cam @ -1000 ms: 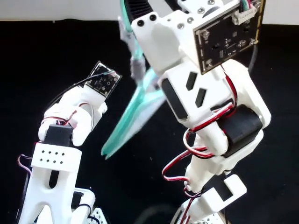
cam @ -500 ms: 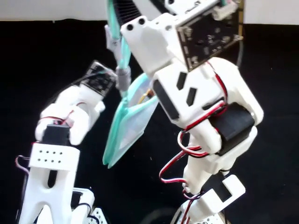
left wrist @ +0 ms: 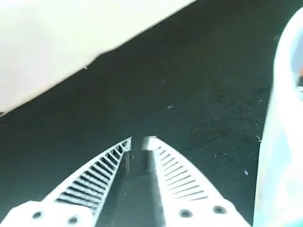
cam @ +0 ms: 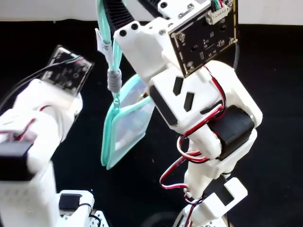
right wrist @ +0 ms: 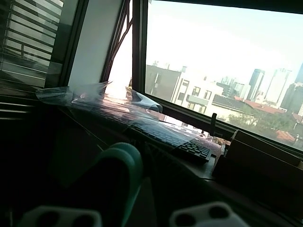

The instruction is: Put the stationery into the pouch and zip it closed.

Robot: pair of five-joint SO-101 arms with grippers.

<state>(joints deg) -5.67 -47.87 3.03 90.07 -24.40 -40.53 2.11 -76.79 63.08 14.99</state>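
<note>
Teal pouch (cam: 125, 125) hangs in the air above the black worktop (cam: 270, 66), dangling by its strap (cam: 102, 33) from the right pincer (cam: 112, 21), which is clenched on that strap. The left pincer (left wrist: 138, 140) is closed on nothing, with the pouch just off to one side of it. The pouch's mouth looks to gape at the top, and stationery can be seen inside. The step in hand seems to be presenting the pouch for zipping. Next, the left pincer would likely need to open, find the zip pull and draw it along while the right keeps the pouch taut.

Since a second ago the right arm has carried the pouch leftwards in the high view. The left arm (cam: 33, 127) has risen closer to that camera.
</note>
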